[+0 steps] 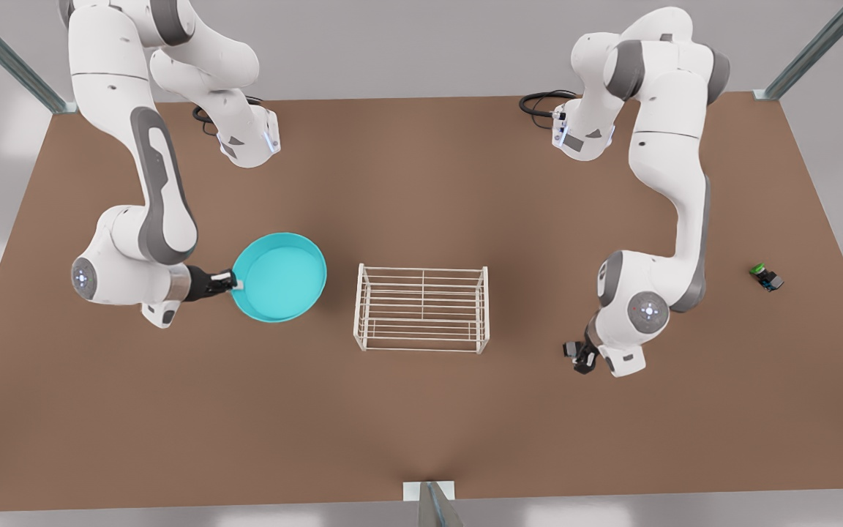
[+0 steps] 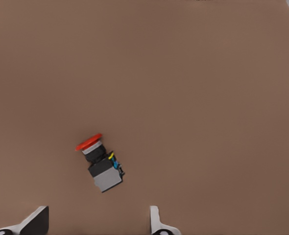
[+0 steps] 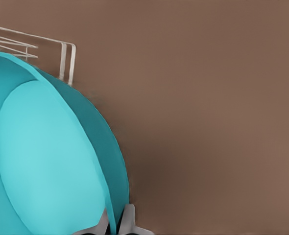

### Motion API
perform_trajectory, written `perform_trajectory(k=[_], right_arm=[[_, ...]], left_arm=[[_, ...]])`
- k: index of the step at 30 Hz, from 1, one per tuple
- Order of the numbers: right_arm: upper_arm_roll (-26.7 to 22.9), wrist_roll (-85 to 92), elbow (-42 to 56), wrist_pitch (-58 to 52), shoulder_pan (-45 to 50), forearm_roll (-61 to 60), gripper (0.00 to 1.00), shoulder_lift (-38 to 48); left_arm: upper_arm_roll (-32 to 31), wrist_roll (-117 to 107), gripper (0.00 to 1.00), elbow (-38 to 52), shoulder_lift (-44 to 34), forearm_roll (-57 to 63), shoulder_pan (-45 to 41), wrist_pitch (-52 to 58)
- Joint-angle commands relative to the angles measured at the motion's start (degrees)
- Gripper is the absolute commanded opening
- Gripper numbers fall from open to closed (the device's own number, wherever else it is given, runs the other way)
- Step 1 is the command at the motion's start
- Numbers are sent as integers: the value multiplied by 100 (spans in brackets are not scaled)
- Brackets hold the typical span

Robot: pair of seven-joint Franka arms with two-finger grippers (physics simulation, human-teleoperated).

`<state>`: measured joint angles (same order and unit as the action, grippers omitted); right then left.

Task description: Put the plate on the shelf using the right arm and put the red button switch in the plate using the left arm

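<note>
R tool (image 1: 235,280) pinches the plate (image 1: 280,277) by its rim at the plate's 9 o'clock, fingers (image 3: 128,219) pressed either side of the rim. Plate sits at 9 o'clock of the shelf (image 1: 421,308), near but apart, tilted, prob. off the table (image 1: 421,183). Step in hand: carrying plate to shelf. Next: move over the bars, level it, set down.

L tool (image 1: 581,356) at 3 o'clock of shelf, fingers (image 2: 156,223) spread, hovering over the red button switch (image 2: 100,164), which lies on its side on the table. Needs descent, then closing.

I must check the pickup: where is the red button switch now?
The red button switch lies on the table just ahead of the open left tool.
</note>
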<state>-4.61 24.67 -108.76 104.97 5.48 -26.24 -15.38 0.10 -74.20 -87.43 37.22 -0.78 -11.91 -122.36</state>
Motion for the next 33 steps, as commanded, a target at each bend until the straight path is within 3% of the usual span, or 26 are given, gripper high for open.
perform_trajectory(k=[1,11,19,27,29,33], right_arm=[[91,-480,82,-486,6,22,19,9],[1050,-1878,680,-591,102,-197,19,-70],[1076,-2888,1216,15,1157,-496,19,-633],[1076,-3416,1902,648,1553,-619,19,-1345],[1067,-3434,1963,727,1649,-637,19,-1450],[1058,-3557,2043,885,1764,-725,19,-1565]], left_arm=[[8,-2907,100,-90,84,26,5,-780],[34,-3083,100,-838,110,245,-13,-1440],[87,-3101,100,-838,462,245,-4,-1879],[122,-3215,98,-925,576,386,-13,-2055],[148,-3268,60,-925,602,386,-4,-2117],[175,-3276,42,-952,594,500,-4,-2117]])
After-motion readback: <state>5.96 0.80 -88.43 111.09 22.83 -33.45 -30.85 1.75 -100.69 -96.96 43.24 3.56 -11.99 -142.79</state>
